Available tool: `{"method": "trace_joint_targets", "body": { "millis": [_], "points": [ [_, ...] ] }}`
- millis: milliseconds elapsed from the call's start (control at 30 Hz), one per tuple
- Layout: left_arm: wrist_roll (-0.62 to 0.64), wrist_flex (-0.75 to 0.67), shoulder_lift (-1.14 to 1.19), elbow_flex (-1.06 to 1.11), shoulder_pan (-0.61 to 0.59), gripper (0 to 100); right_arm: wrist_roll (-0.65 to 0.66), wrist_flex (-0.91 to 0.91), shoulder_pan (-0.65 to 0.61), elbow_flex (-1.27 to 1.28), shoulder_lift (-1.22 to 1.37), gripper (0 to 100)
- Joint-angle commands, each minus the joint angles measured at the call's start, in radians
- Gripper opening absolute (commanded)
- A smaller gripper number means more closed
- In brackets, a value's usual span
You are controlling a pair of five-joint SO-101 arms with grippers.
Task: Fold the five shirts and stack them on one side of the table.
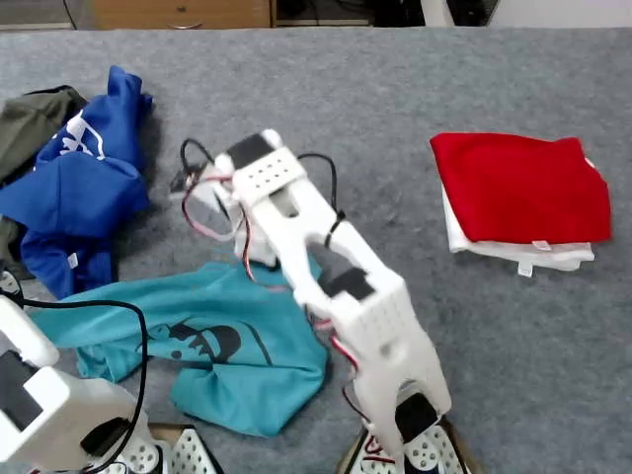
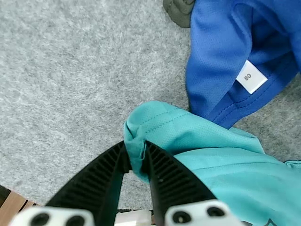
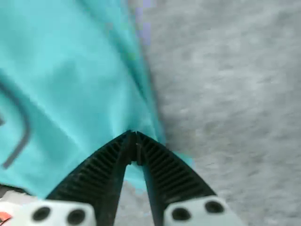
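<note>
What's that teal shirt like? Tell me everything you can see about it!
The teal shirt is thin, smooth-looking cloth with a dark drawing on its front. It lies crumpled and unfolded on the grey table, near the front edge, next to the blue shirt. The left hand pinches a fold at one edge, and the right hand pinches another edge.

The high camera sits well above the grey table (image 1: pixel 494 79), looking steeply down over all of it. Each wrist camera rides close behind its own jaws, facing down along them, right near the cloth. All three share the teal shirt (image 1: pixel 227 365); high and left wrist views share the blue shirt (image 1: pixel 79 188)
</note>
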Motion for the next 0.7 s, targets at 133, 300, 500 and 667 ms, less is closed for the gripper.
{"method": "trace_joint_targets", "body": {
  "millis": [133, 300, 500, 667],
  "points": [
    [-0.006, -0.052, -0.005, -0.008, -0.006, 2, 0.012, -0.316, -0.142, 0.914, -0.621, 0.5],
    [-0.006, -0.054, -0.004, -0.012, 0.0, 2, 0.018, -0.33, -0.266, 1.214, -0.906, 0.9],
    [-0.005, -0.054, -0.004, -0.012, 0.0, 2, 0.051, -0.331, -0.125, 1.095, -1.059, 0.9],
    [-0.005, -0.048, -0.004, -0.006, -0.005, 2, -0.048, -0.474, 0.073, 0.794, -1.009, 0.9]
  ]
}}
